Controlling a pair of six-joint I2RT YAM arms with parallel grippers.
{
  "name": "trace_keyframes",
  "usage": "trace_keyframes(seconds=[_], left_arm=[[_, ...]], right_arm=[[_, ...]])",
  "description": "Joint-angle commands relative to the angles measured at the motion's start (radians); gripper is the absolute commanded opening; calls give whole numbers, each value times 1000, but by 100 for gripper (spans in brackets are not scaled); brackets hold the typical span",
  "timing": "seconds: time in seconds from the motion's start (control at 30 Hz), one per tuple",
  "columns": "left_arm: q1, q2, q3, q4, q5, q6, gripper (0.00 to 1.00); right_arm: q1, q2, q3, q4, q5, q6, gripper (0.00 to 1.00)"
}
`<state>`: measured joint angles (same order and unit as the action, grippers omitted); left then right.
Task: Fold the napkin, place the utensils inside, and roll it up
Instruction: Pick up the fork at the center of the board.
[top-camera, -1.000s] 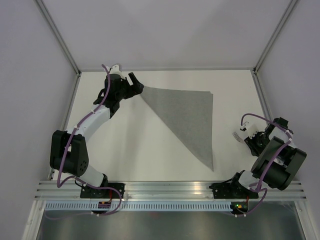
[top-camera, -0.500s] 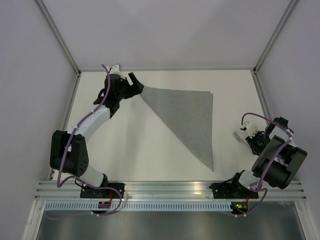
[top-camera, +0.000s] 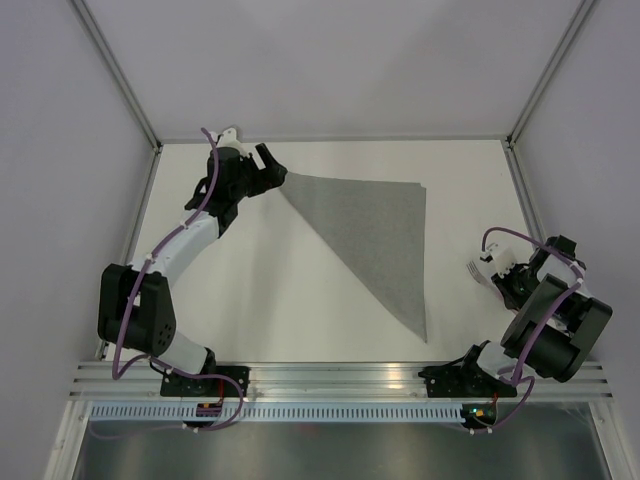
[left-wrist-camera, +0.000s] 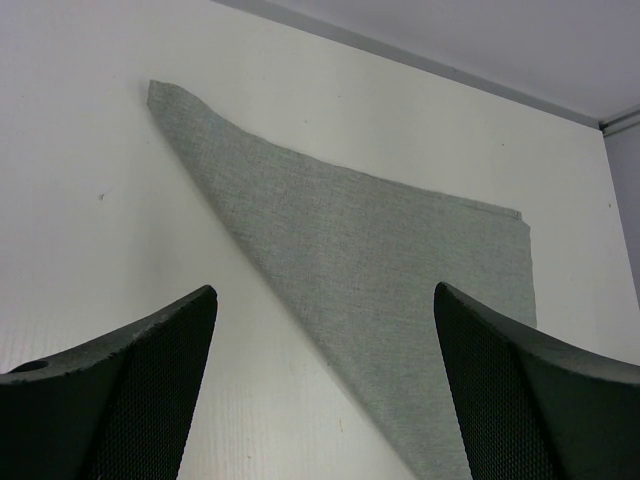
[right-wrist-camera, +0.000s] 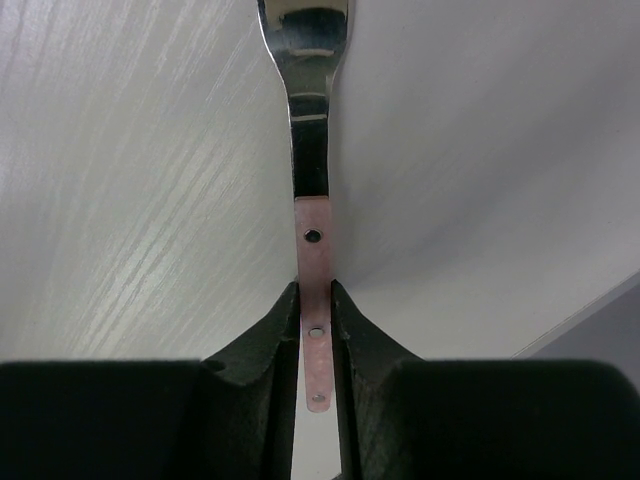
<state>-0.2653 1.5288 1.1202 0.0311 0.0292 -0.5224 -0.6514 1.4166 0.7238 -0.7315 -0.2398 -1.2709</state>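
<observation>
Right tool (right-wrist-camera: 313, 295) pinches the fork (right-wrist-camera: 310, 150) by its pink handle, tines ahead: lift level, no twisting. Left tool (left-wrist-camera: 322, 292) gapes empty, folded napkin (top-camera: 370, 235) just ahead on the bench (top-camera: 250, 300).

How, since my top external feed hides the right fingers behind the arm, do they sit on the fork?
Observer: In the right wrist view, the right gripper has one finger on each side of the fork, low on its pink handle, with the tines pointing away.
Operator: Any gap showing?
Observer: None that I can see. Both pads meet the handle's sides.
Operator: And the left jaws?
Observer: The left wrist view shows the left gripper wide open and holding nothing. The napkin lies flat ahead of it, folded into a triangle.
</observation>
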Motion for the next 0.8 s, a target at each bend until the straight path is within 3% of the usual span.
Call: trace_keyframes(seconds=[0.0,0.77], left_arm=[[1,-41,24,-10,8,24,93],[3,-45,21,-25,-3,30,93]], right_arm=[[-7,-8,-24,17,-42,-7,21],[-7,15,-41,57,-69,31,10]])
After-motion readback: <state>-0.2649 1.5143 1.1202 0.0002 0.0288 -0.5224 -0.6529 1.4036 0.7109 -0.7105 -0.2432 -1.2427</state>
